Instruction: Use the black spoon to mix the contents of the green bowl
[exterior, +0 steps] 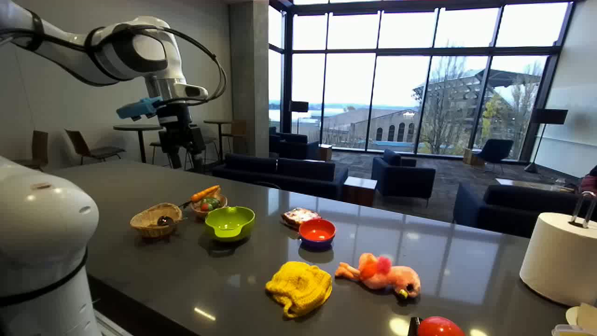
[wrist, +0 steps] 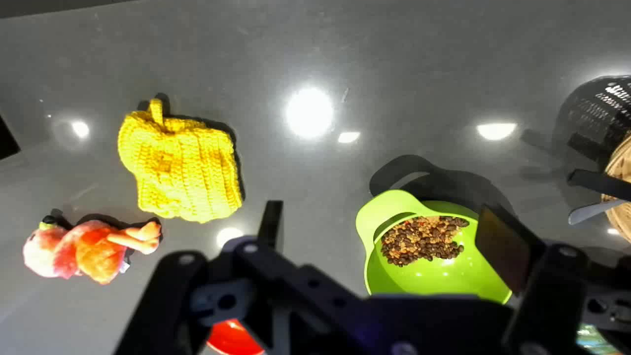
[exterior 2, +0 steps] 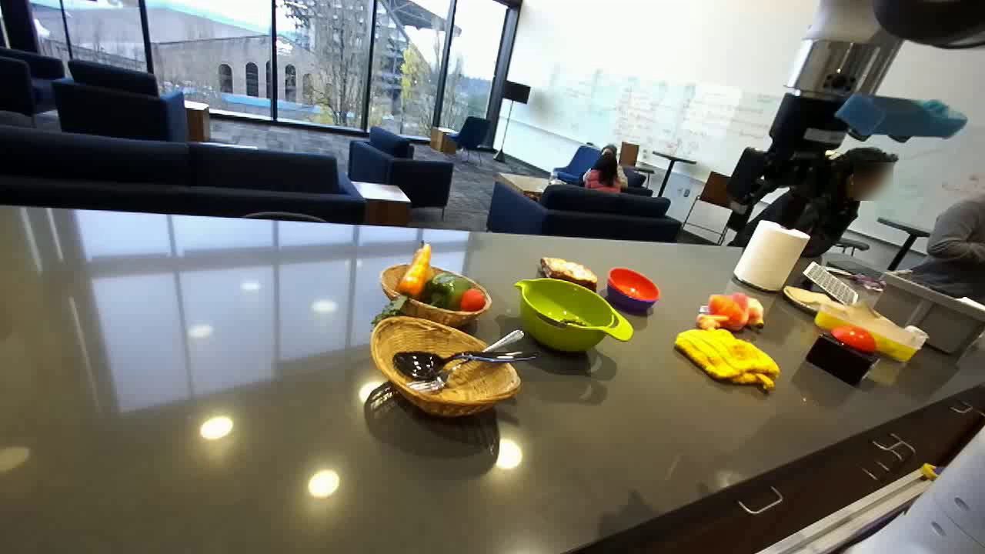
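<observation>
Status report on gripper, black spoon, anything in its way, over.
Gripper open, empty. Black spoon lying in wicker basket. Silver fork crosses it, might snag.

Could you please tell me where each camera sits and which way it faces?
Exterior view: seemingly beside the arm, looking across the counter toward the windows; arm, lower body and gripper show at left.
Exterior view: near the wicker basket holding the black spoon, looking along the counter toward the whiteboard; gripper and arm show upper right, probably the lower body bottom right.
Wrist view: on the arm, looking down at the green bowl and yellow cloth; the gripper's fingers show.
Both exterior views share the green bowl and yellow cloth.
</observation>
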Robot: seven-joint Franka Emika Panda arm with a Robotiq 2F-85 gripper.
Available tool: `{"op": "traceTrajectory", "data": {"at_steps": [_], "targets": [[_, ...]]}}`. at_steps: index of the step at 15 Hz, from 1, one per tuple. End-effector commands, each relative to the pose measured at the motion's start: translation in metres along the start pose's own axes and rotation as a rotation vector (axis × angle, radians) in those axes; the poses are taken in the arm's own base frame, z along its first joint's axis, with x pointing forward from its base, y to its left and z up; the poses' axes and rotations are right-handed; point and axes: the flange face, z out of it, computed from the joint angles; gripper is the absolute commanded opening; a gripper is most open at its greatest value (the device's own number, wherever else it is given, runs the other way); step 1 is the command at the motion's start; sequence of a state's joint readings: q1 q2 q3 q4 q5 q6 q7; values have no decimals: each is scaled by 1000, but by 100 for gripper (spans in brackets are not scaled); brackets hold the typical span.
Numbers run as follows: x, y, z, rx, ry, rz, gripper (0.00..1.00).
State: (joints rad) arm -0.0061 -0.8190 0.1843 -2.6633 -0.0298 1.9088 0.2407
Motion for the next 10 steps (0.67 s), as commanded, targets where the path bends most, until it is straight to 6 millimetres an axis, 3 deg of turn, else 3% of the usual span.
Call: {"op": "traceTrajectory", "data": {"at_steps": [1,10], "targets": [[0,0,-1,0,-1,0,100],[7,-8,10,44,-31,-4,100]]}}
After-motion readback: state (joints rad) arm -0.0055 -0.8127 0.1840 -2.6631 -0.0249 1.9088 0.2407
